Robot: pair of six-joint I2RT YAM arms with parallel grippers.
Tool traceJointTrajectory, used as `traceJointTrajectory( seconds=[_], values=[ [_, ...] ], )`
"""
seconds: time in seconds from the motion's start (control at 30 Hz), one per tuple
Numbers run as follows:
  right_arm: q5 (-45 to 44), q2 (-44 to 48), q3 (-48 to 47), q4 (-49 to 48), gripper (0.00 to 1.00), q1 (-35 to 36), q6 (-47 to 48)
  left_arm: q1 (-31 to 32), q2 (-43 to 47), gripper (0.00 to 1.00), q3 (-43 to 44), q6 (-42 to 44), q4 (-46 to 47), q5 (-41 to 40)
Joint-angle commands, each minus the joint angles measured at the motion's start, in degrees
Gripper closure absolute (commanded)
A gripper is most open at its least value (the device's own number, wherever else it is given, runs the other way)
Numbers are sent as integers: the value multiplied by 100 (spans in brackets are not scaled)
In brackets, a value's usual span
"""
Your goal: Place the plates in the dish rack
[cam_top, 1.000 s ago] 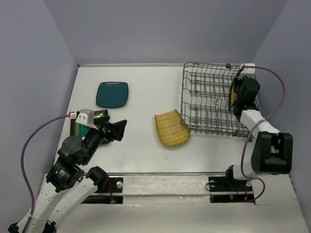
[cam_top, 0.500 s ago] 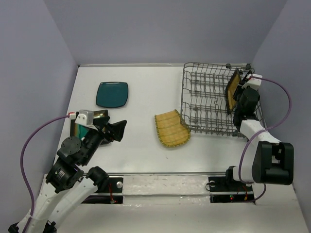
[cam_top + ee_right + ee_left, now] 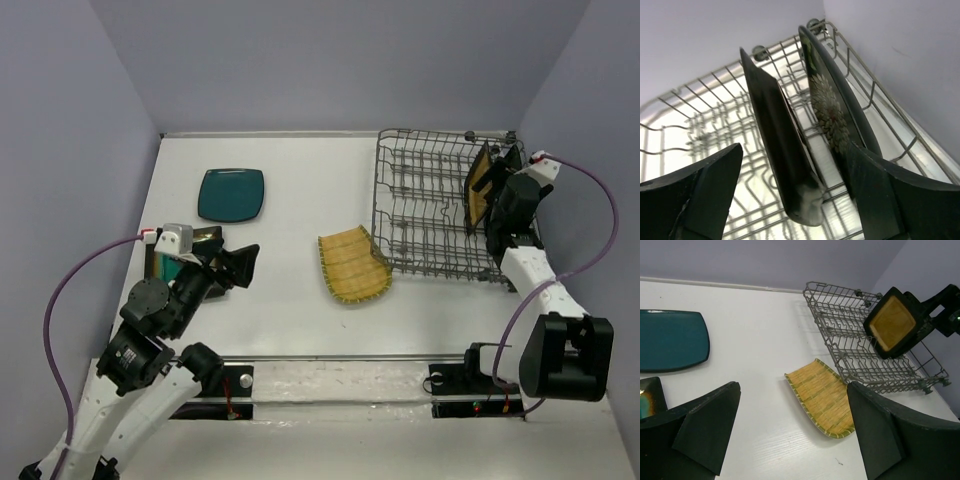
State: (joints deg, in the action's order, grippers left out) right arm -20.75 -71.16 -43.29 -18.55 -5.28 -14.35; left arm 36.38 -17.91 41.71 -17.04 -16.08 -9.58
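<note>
1. The right gripper (image 3: 794, 165) is found at the far right end of the dish rack (image 3: 378, 190). Its jaws are spread wide, one finger on each side of the dark-rimmed mustard plate (image 3: 479, 185). No contact with the plate can be made out and nothing is clamped.
2. The mustard plate is lodged on edge between the tines, slightly tilted, with its yellow face turned left. The black plate with white flower (image 3: 832, 115) stands upright just beside it, on the side nearer the rack's right wall. Two plates are thus judged loaded.
3. The left gripper (image 3: 240, 268) is held with its jaws fully apart and empty, near the table's (image 3: 290, 330) left edge. The dark-rimmed teal plate (image 3: 649, 392) lies flat beneath it and is largely hidden by the arm.
4. The plain teal plate (image 3: 231, 194) lies flat on the table, beyond the left gripper and well apart from the rack.
5. The deciding relation:
   - The yellow ribbed plate (image 3: 352, 265) rests between the arms, its right edge tipped up against the rack's near left corner.
   - It lies to the right of the left gripper, and to the left of and nearer than the right gripper.
   - The left gripper is judged the closer of the two.
   - No clear long axis is seen, as the plate is near square; its ribs run roughly from left to right.
6. The ribbed plate is shallow, curled at the edges, and straw-yellow with darker stripes. Its raised edge is judged the easiest place to grip it.
</note>
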Motion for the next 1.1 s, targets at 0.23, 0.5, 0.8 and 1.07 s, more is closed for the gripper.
traceJointTrajectory(
  seconds=[0.23, 0.5, 0.8, 1.07],
  values=[
    [343, 937, -611, 1108, 8, 1061, -1201, -491, -537, 1, 65, -10, 192, -18],
    [1310, 358, -803, 862, 44, 3063, -1720, -931, -608, 1, 91, -80, 210, -122],
    [2487, -2286, -2006, -307, 85, 5210, -2370, -1212, -169, 1, 100, -203, 210, -747],
    [3033, -4589, -3738, -457, 25, 5897, -3021, -1335, -248, 1, 74, -230, 210, -641]
  ],
)
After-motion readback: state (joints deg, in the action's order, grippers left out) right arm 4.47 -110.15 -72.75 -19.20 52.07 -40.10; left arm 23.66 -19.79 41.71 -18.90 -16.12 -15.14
